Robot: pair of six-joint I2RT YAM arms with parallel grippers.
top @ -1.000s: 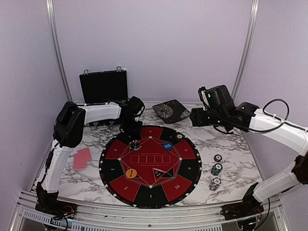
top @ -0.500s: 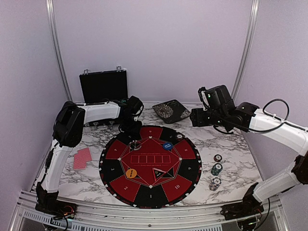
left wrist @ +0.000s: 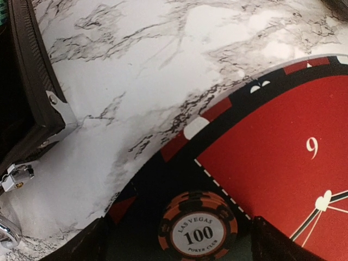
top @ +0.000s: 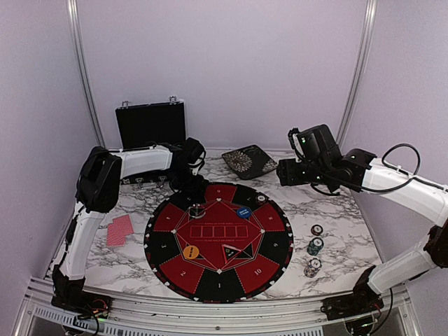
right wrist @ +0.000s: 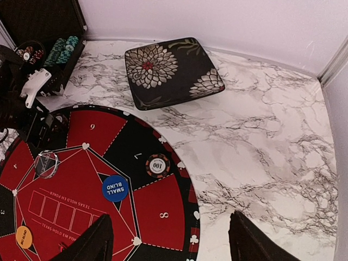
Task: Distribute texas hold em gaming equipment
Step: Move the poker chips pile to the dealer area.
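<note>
A red-and-black striped poker chip (left wrist: 198, 228) marked 100 lies flat on a black field of the round mat (left wrist: 272, 157). My left gripper (left wrist: 179, 242) stands open just above it, one finger on each side, touching nothing. From the top view this gripper (top: 187, 185) hovers over the mat's far left rim. My right gripper (right wrist: 169, 228) is open and empty, high over the mat's right side. Below it lie a second 100 chip (right wrist: 157, 165), a blue disc (right wrist: 115, 188), an orange disc (right wrist: 24, 237) and a clear disc (right wrist: 47, 163). Red-backed cards (top: 120, 229) lie left of the mat.
The black case (top: 150, 124) stands open at the back left, with chips in its tray (right wrist: 57, 50). A dark flowered plate (top: 249, 161) sits behind the mat. Three small chip stacks (top: 315, 246) stand on the marble right of the mat.
My left gripper has opened and let go of the red chip, which now rests on the mat. The gripper drew back slightly. The right arm has not moved.
</note>
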